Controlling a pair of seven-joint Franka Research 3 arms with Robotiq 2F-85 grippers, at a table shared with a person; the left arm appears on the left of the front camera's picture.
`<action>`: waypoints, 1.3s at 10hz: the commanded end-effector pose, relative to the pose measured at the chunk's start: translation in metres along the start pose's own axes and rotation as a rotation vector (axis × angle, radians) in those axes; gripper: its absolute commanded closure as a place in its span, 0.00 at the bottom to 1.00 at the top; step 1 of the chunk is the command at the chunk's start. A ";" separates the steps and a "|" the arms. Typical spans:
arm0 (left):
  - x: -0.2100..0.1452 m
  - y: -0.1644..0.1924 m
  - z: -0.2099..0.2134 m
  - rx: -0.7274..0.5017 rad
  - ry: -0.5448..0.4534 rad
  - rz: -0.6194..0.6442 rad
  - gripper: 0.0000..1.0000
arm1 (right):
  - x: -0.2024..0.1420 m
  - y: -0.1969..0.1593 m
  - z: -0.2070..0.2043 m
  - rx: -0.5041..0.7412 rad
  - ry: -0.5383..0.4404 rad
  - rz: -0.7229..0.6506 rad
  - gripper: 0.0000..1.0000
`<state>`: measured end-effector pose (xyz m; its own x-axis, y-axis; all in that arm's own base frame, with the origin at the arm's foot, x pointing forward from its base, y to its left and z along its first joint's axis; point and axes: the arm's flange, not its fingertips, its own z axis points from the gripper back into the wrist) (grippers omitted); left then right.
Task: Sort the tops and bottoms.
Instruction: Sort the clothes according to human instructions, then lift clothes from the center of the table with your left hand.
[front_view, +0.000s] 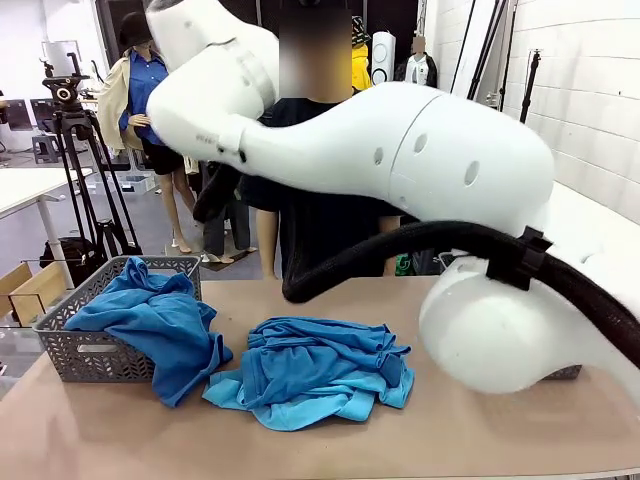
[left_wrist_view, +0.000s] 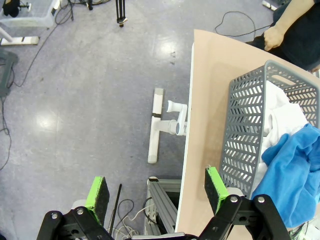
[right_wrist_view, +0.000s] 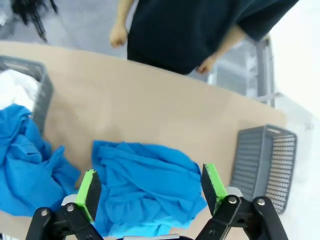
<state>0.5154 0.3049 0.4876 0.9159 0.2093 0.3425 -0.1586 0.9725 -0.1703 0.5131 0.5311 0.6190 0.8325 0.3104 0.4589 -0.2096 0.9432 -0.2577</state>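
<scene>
Right wrist view: the right claw (right_wrist_view: 151, 186) hangs spread wide right over the sky-blue heap (right_wrist_view: 142, 172), which lies loose in the middle of the bench (right_wrist_view: 150, 105); whether they touch, I can't tell. Sorting looks partly done. A white shirt (left_wrist_view: 280, 117) and a blue shirt (front_view: 160, 325) sit in the left basket (front_view: 90, 352), the blue one spilling over its rim. The right basket (right_wrist_view: 265, 160) looks bare. The left claw (left_wrist_view: 157, 192), also spread, hovers past the bench edge beside the left basket.

Light: coming bright and even from overhead
Glare: bouncing off the grey floor (left_wrist_view: 167, 47) in pale patches
Shadows: lying soft and faint under the blue shirts (front_view: 320, 380)
Blur: softening the right wrist view slightly
Edges: bending outward in both wrist views
</scene>
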 end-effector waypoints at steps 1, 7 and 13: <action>-0.001 0.000 0.001 0.010 0.005 -0.005 0.00 | -0.058 -0.086 0.006 0.066 0.096 -0.027 0.00; -0.001 0.000 0.001 0.010 0.005 -0.005 0.00 | -0.149 -0.245 0.032 -0.001 0.038 -0.264 0.00; -0.001 0.000 0.001 0.010 0.005 -0.005 0.00 | 0.016 -0.251 0.107 -0.034 0.109 -0.255 0.00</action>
<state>0.5154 0.3050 0.4876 0.9158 0.2095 0.3426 -0.1588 0.9725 -0.1702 0.5212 0.3053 0.7853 0.9153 0.0352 0.4012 0.0346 0.9856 -0.1654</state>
